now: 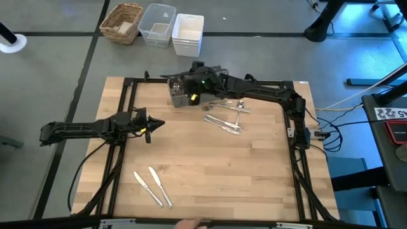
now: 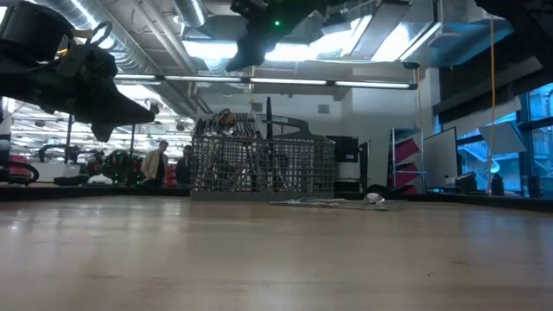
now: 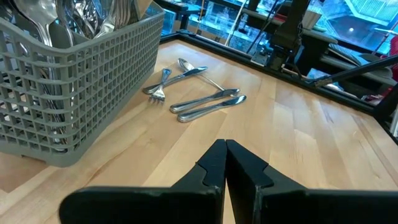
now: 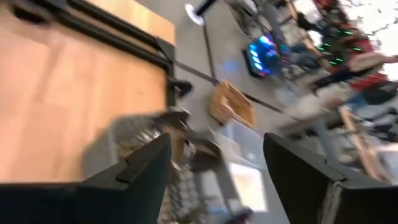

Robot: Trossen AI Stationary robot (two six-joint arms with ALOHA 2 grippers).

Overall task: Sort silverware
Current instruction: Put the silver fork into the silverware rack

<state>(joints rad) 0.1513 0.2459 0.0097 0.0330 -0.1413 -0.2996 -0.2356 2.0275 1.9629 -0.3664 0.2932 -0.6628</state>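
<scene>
A grey mesh caddy (image 1: 180, 93) stands near the table's far edge, with several pieces of silverware (image 3: 81, 15) upright inside it. Loose forks, spoons and knives (image 1: 226, 114) lie flat on the wood just right of it. Two knives (image 1: 152, 186) lie near the front edge. My right gripper (image 4: 214, 143) hovers open above the caddy, nothing between its fingers. At the table's left side my left gripper (image 3: 225, 155) is shut on nothing, raised off the wood and pointing toward the caddy (image 3: 68, 81) and the loose pile (image 3: 199, 93).
Beyond the table's far edge, on the floor, stand a wicker basket (image 1: 122, 22), a clear tub (image 1: 158, 24) and a white tub (image 1: 187, 33). A black frame (image 1: 127, 83) borders the table. A person's hand (image 1: 187, 224) shows at the near edge.
</scene>
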